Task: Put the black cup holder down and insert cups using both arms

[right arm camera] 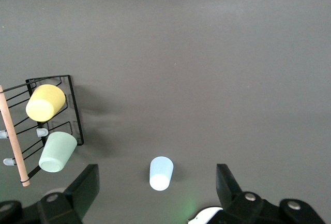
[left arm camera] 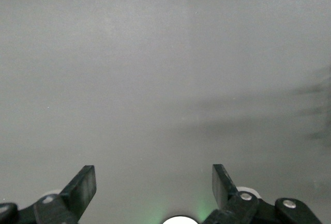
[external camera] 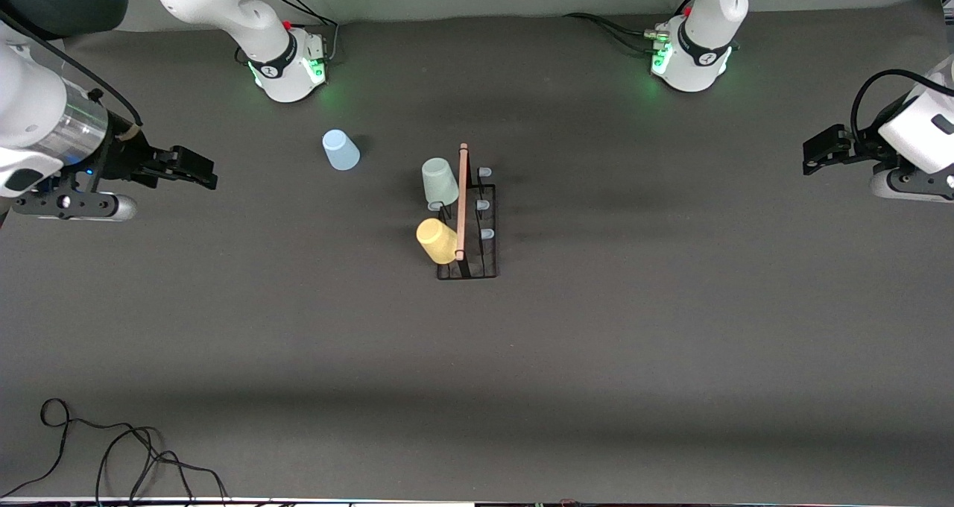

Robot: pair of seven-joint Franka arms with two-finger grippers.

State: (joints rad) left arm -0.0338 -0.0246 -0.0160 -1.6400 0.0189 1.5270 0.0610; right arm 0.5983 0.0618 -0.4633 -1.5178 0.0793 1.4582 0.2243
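Two cups racked, blue one still loose on the bench

Going from the front-camera edge back: the black cup holder (external camera: 468, 227) sits mid-bench, well clear of every edge, with the yellow cup (external camera: 437, 241) and then the green cup (external camera: 440, 182) hung on its prongs on the right arm's side. The blue cup (external camera: 340, 150) stands upside down alone, closer to the edge where the arm bases are. It looks like light, smooth plastic, so I'd pinch it across the sidewall gently; it could squirt out or tip. The right gripper (right arm camera: 158, 185) is wide open and empty, over the bench's right-arm end. The left gripper (left arm camera: 154, 185) is open and empty too, waiting over the left-arm end.
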